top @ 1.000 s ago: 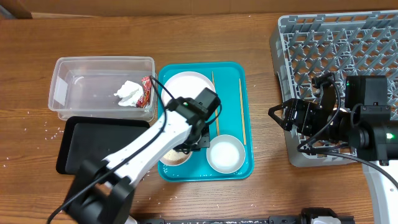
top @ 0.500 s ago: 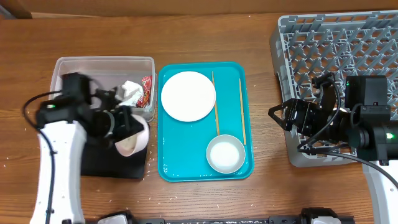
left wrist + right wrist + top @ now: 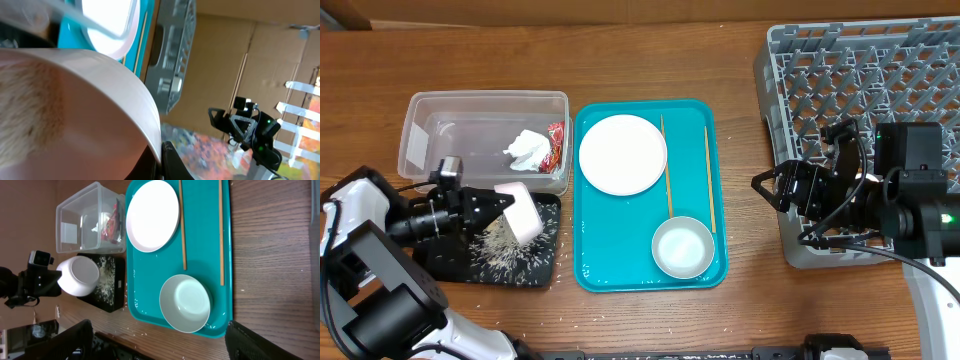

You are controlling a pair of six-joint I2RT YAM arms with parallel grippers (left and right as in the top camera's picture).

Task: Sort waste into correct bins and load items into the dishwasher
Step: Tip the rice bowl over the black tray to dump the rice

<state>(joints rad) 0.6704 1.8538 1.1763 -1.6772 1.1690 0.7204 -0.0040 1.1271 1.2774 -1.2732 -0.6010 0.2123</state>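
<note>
Jaws: left gripper [image 3: 496, 207] pinches tipped bowl [image 3: 525, 213] rim, right gripper [image 3: 767, 186] wide. Risk: crumbs [image 3: 506, 242] bounce off shallow black tray [image 3: 442, 266].

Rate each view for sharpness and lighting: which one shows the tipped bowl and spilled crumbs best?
Overhead: sharp, evenly lit; bowl, crumbs and black tray all read clearly, so it is best. Left wrist: the bowl fills the lower left of the frame at close range, soft and featureless; only the background is clearer. Right wrist: crisp, but the bowl is small near the left edge.
</note>
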